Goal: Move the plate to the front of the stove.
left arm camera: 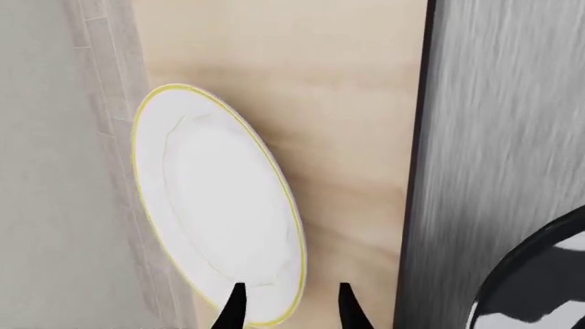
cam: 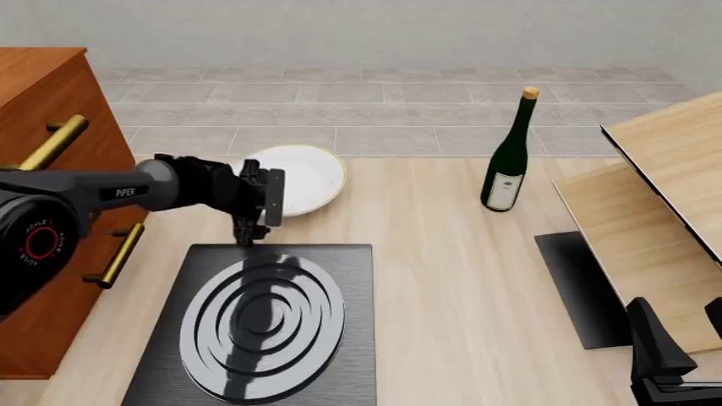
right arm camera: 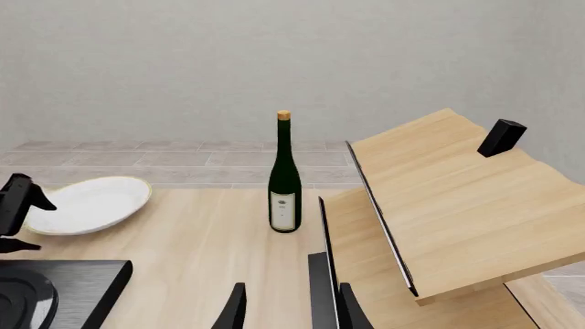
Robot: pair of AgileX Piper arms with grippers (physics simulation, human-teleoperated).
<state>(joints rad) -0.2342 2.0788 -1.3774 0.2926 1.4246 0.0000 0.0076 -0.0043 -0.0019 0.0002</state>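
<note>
White plate (cam: 299, 190) lies on the table's far edge, beyond the stove (cam: 262, 326); left gripper (cam: 257, 210) hovers at its near rim, jaws open and empty; right gripper (right arm camera: 288, 308) open, well apart

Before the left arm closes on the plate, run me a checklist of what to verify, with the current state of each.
1. Left gripper open: ok, jaws stand apart in the left wrist view.
2. Jaws straddle the plate rim: cannot tell; one tip overlaps the rim, the other sits over bare table.
3. Plate free of other objects: ok, it lies alone at the table's far edge, beyond the stove.
4. Wine bottle out of the way: ok, it stands upright well to the right.
5. Right gripper clear of the work: ok, it is parked near the wooden rack, open and holding nothing.
</note>
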